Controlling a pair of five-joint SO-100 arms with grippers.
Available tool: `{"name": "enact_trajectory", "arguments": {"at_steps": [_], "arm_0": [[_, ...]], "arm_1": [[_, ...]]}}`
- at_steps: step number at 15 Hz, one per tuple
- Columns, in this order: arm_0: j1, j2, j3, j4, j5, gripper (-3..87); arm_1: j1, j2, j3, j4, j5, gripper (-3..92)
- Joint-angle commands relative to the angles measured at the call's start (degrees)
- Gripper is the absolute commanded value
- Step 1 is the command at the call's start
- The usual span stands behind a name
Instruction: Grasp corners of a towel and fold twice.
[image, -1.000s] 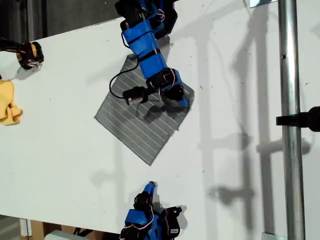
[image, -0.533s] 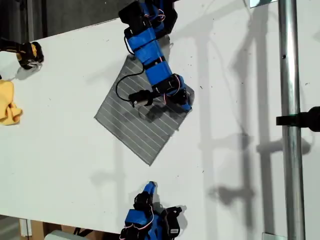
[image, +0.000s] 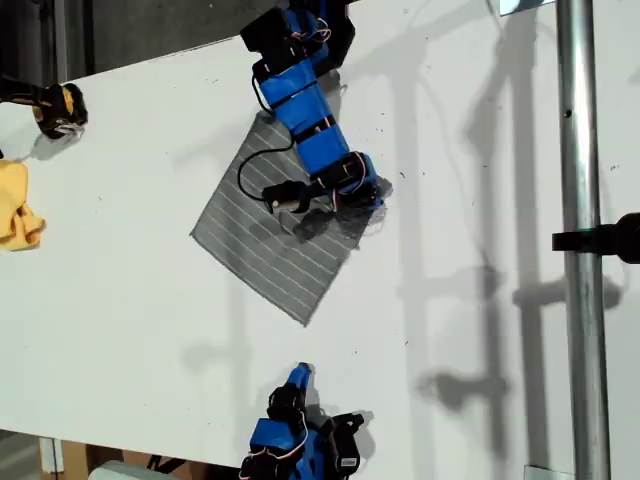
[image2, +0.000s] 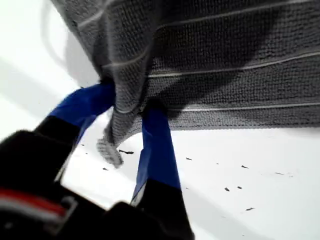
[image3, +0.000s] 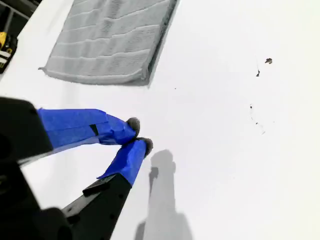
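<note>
The grey striped towel (image: 255, 245) lies as a diamond on the white table in the exterior view. My first gripper (image: 370, 203) is at the corner nearest the exterior view's right. In the first wrist view that gripper (image2: 129, 106) is closing on the towel (image2: 225, 60), the pinched corner (image2: 111, 150) poking out between the blue fingers and lifted off the table. My second gripper (image: 300, 373) rests near the table's front edge, below the towel's lowest corner. It (image3: 136, 134) is shut on nothing, with the towel (image3: 110, 40) some way ahead.
A yellow cloth (image: 18, 205) and a black-and-yellow object (image: 58, 108) sit at the exterior view's left edge. A metal pole (image: 580, 250) with a black clamp (image: 612, 238) runs down the exterior view's right. Small dark specks (image2: 235, 187) dot the table.
My first arm has swung toward the exterior view's right and is closing on the towel's corner there, bunching the cloth slightly. The second arm has not moved.
</note>
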Motion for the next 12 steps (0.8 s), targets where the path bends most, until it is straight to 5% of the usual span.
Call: {"name": "enact_trajectory", "arguments": {"at_steps": [1, 9, 12], "arm_0": [[0.09, 0.18, 0.09, -0.09, -0.88, 1.8], [1.05, -0.79, -8.88, -2.46, -1.67, -2.5], [1.14, -18.98, -22.32, -5.10, 0.26, -2.6]], "arm_1": [[-0.70, 0.00, 0.00, 0.00, -0.26, 5.5], [-0.26, -0.18, -1.05, -0.35, -3.16, -0.1], [0.62, -0.26, -2.11, -0.44, -4.92, -0.1]]}}
